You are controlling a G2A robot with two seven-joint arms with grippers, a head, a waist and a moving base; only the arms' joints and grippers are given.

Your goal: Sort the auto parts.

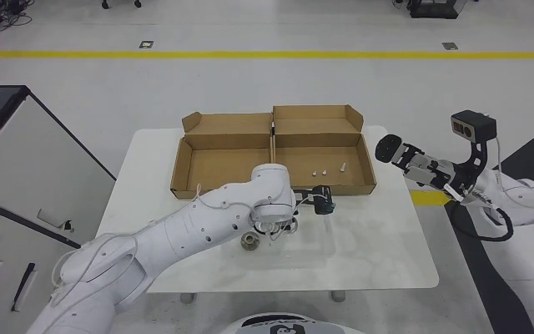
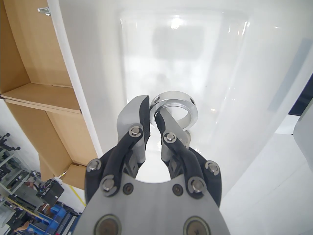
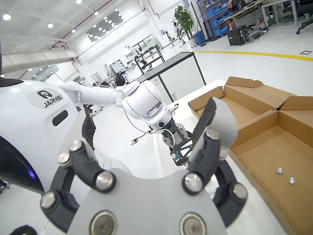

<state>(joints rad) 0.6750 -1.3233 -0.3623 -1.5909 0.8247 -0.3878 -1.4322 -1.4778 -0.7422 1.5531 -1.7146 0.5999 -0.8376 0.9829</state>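
Left jaws pinch wall of metal ring point(image 2: 192, 113).

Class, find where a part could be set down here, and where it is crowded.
Bare: the left box floor; the table in front of the right box. Crowded: mid-table, where the left gripper pinches a ring in the clear bin.
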